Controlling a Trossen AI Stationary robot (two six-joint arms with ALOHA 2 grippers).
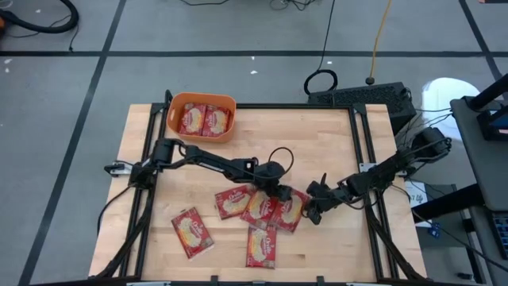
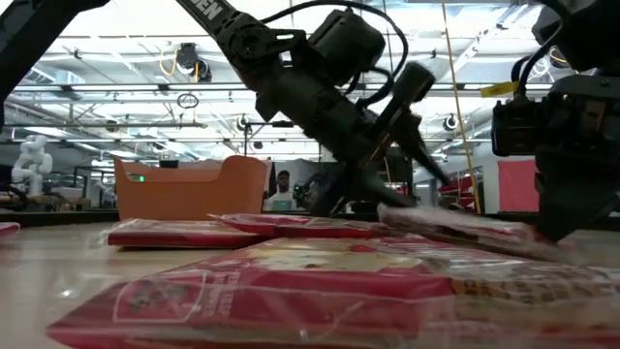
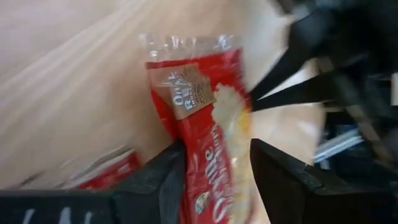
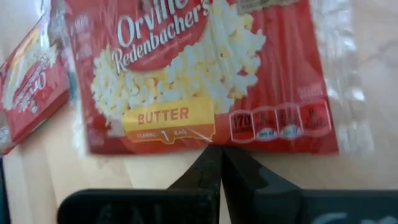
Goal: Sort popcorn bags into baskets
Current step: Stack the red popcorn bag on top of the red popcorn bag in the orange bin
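My left hand (image 3: 214,171) is holding a popcorn bag (image 3: 208,124) just over the bench (image 1: 333,246). My right hand (image 4: 217,165), pinched together, is pressing its edge, so it may tear.

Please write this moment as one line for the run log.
left gripper: holding packet over table pile | right gripper: shut, at the packet's edge | tub: holds two packets | loose packets: five

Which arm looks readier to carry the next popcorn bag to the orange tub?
Probably the left. Its tool holds a popcorn bag over the pile, fingers on either side. The right tool is shut, tips only at a bag's edge. The orange tub is also on the left's side.
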